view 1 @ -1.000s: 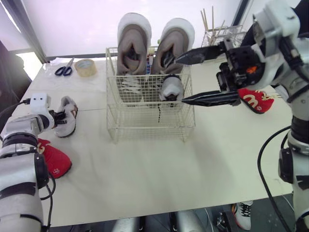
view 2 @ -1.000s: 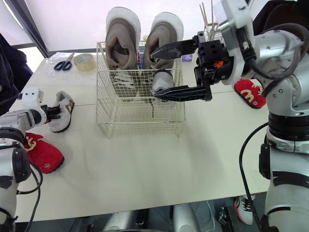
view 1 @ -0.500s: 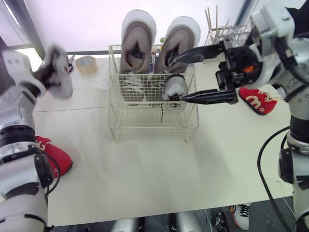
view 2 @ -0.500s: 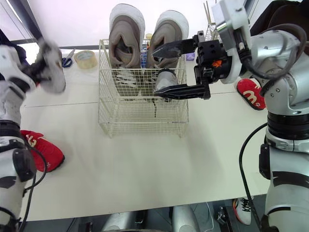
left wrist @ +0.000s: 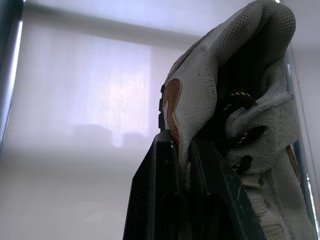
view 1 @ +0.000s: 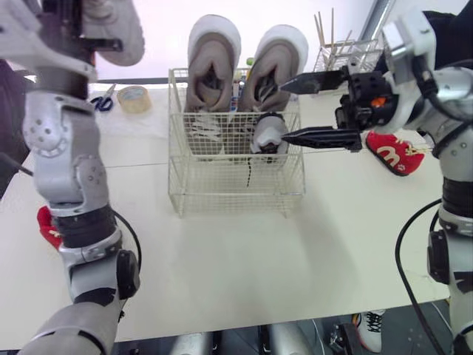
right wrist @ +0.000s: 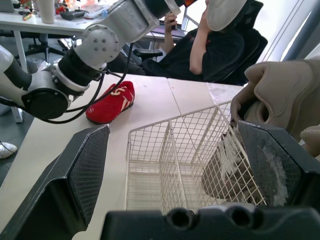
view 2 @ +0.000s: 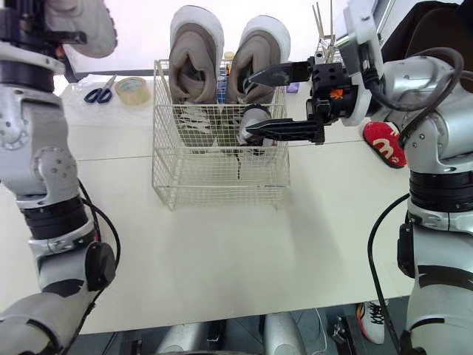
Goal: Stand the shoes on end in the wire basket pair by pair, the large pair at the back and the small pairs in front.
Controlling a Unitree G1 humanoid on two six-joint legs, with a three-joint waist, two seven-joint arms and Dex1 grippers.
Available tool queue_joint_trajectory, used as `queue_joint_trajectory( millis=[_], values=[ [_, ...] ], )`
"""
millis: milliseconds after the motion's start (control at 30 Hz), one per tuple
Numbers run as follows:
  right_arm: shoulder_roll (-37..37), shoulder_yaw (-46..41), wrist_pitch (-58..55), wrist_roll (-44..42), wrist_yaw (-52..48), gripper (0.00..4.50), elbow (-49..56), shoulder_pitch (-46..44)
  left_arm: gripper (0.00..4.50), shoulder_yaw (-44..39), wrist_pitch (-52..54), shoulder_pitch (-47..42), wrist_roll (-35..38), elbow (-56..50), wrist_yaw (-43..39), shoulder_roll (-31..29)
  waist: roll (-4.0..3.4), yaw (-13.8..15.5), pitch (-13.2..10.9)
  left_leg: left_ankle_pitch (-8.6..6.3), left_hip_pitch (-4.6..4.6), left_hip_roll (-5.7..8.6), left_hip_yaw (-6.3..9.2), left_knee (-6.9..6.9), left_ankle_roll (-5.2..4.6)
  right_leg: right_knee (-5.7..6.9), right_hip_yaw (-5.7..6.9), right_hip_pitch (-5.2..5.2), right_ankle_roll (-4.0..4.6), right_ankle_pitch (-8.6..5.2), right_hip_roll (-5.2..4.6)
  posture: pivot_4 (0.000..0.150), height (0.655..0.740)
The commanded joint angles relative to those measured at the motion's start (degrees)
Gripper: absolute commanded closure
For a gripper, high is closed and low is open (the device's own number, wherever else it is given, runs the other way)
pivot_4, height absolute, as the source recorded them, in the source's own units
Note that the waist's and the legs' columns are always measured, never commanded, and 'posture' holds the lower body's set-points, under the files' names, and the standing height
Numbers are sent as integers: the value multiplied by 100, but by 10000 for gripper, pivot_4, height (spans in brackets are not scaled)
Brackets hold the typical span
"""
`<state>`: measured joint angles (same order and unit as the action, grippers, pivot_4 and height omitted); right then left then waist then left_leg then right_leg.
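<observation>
My left gripper (left wrist: 182, 140) is raised high at the left, shut on a small beige shoe (left wrist: 225, 125) with brown trim, also seen from the head (view 1: 111, 26). The wire basket (view 1: 236, 207) stands mid-table. A large tan pair (view 1: 213, 59) (view 1: 273, 63) stands on end along its back. One small grey shoe (view 1: 267, 133) stands in front of them on the right side. My right gripper (view 1: 284, 111) hovers open over that right side, its fingers either side of the small grey shoe. One red shoe (view 1: 392, 151) lies right of the basket, another (view 1: 46, 225) at the left, partly behind my left arm.
Scissors (view 1: 101, 100) and a tape roll (view 1: 133, 97) lie at the back left. A wire rack with sticks (view 1: 347, 52) stands at the back right. A seated person (right wrist: 215, 45) is beyond the table's left end. A sneaker (view 1: 369, 325) lies on the floor.
My left arm has lifted the small beige shoe from the table to high above the left side. My right gripper stays open at the basket, its fingers a little closer together.
</observation>
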<state>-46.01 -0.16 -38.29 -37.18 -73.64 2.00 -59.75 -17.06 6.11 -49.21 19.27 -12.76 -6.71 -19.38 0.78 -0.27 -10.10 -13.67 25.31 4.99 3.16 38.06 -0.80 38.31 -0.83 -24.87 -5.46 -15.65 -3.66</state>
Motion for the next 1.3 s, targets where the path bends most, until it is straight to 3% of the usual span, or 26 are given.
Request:
queue_joint_trajectory(
  millis=[33,233,500,1033,1300],
  values=[
    [93,18,137,60,-61,0,-21,-226,44426,199,-290,253,-213,-495,71,136,0,-5,0,0,0,0,0,0,0,-1,-1,0,0,0,0,1500,7400],
    [320,166,331,220,-192,0,-243,-429,44426,744,-869,940,-691,-684,-83,430,-1,-17,0,0,0,-1,0,-1,0,1,0,-2,0,0,3,1500,7400],
    [227,146,258,259,-390,0,-204,-468,44426,1405,-2469,1679,-1481,203,-188,941,-3,106,2,0,-1,0,0,1,0,-4,-1,1,1,0,1,1500,7400],
    [-33,58,-105,181,-281,0,143,-464,44426,1604,-4776,1607,-2406,3041,400,1459,-6,115,7,-12,-1,0,0,4,-20,-3,0,2,3,3,1,1500,7400],
    [-74,41,-136,169,-263,0,189,-440,44426,1732,-5120,1890,-2653,3426,547,1507,-24,231,21,-19,-40,-1,1,4,-32,-2,1,41,8,6,1,1500,7400]
  ],
)
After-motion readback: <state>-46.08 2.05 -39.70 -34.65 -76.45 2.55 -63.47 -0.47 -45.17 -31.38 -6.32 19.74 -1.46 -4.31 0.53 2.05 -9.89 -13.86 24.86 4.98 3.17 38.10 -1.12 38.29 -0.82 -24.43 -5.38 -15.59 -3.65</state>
